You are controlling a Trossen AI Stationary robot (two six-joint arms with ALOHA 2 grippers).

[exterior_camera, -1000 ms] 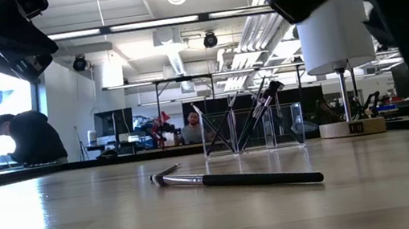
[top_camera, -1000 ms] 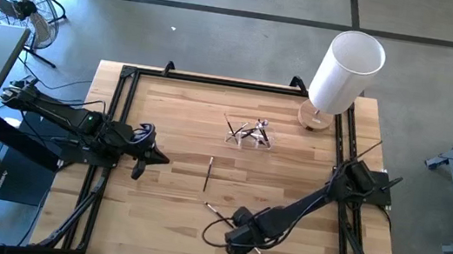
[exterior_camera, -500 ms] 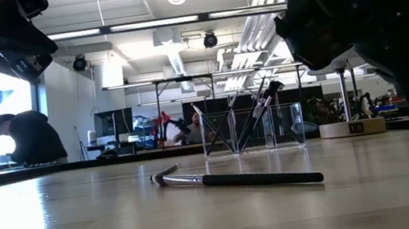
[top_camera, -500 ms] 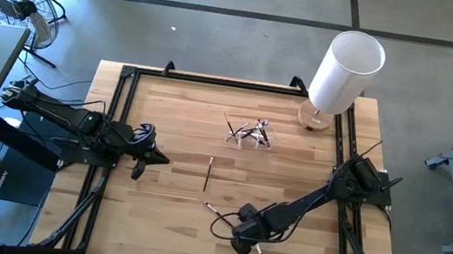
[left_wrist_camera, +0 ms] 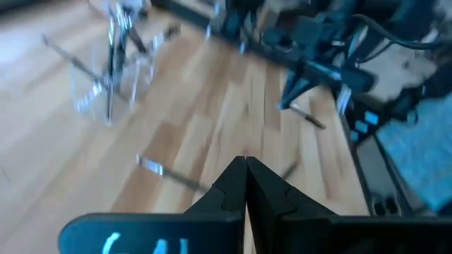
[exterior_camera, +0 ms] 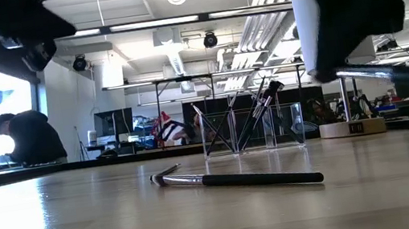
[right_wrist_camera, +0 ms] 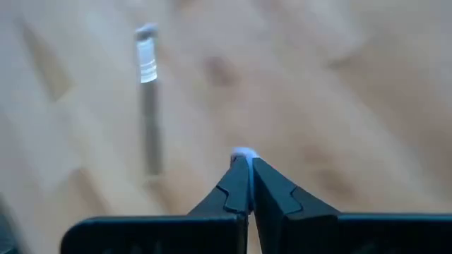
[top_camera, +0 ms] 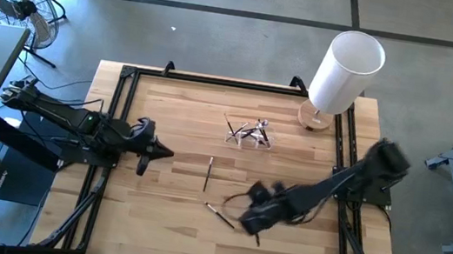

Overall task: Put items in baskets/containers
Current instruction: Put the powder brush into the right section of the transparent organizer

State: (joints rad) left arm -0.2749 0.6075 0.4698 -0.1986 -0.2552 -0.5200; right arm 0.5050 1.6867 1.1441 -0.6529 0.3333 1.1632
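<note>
So, right pincer [top_camera: 250, 224] now snapped together on a makeup brush [exterior_camera: 393, 72], lifted off the table [top_camera: 174, 129] where half a second ago sat low. Next stop probably the clear tray [top_camera: 247, 133] further back. Two more brushes [top_camera: 208, 174] lying loose. Left pincer [top_camera: 147, 147] pressed together, parked at the side.

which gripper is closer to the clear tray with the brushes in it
Right. The right gripper is in front of the clear tray, slightly to its right; the left gripper sits farther off by the table's left edge.
</note>
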